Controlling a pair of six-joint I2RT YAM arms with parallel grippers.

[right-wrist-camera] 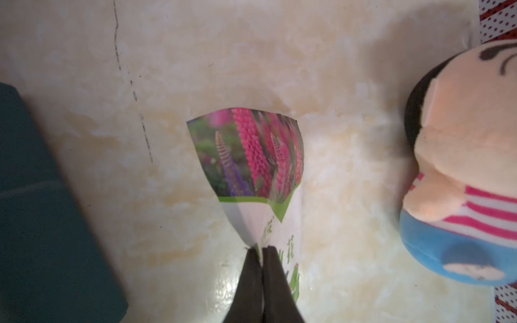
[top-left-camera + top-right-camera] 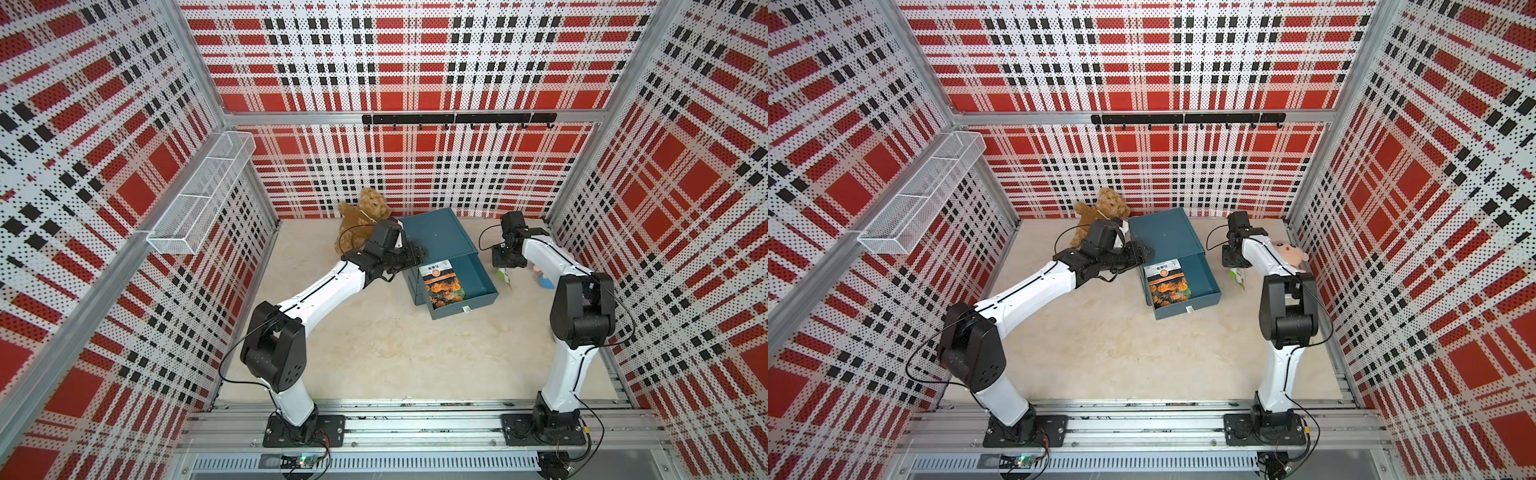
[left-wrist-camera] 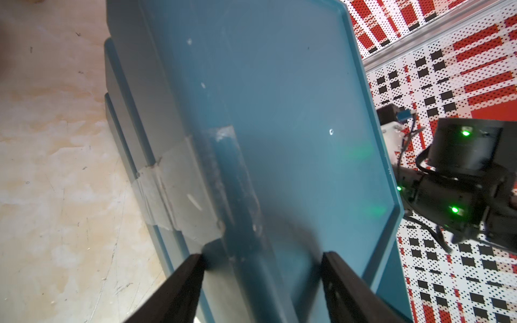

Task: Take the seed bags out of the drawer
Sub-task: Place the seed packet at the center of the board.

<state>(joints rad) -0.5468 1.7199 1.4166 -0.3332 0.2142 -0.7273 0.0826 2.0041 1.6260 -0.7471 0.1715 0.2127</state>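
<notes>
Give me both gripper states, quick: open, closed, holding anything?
Left gripper: open, jaws apart over the blue cabinet top, holding nothing.
Right gripper: shut on the pink-flower seed bag.

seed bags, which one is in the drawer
The orange-flower seed bag lies flat in the open blue drawer; the pink-flower seed bag is outside it, pinched in the shut right gripper above the table.
</notes>
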